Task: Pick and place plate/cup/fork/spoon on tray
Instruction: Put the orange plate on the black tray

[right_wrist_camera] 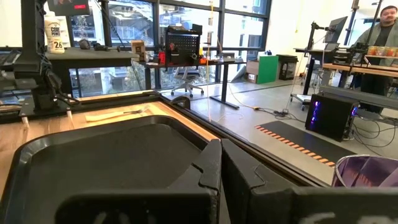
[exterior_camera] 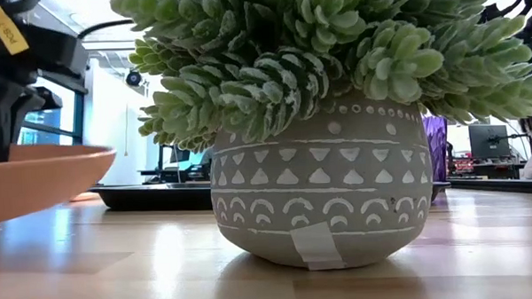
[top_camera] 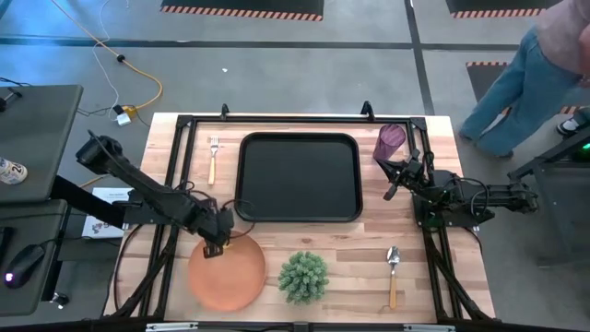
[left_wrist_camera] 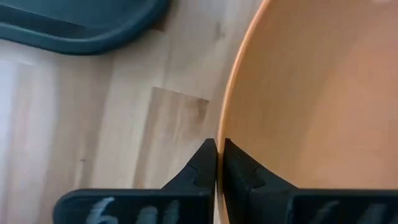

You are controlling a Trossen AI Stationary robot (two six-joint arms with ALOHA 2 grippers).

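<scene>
left fingers (left_wrist_camera: 205, 168) pinch the plate (top_camera: 226, 272) rim at its edge nearest the tray (top_camera: 299, 177); plate is held above the table beside the plant (top_camera: 303, 276). right gripper (top_camera: 395, 181) fingers pressed together, empty, near the cup (top_camera: 391, 141).

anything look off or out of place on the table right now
Mostly tidy. The one stray is the potted plant between the plate and spoon; it is no tableware. The left gripper pinches the plate's rim; the tray holds nothing, and the cup stands upright.
</scene>
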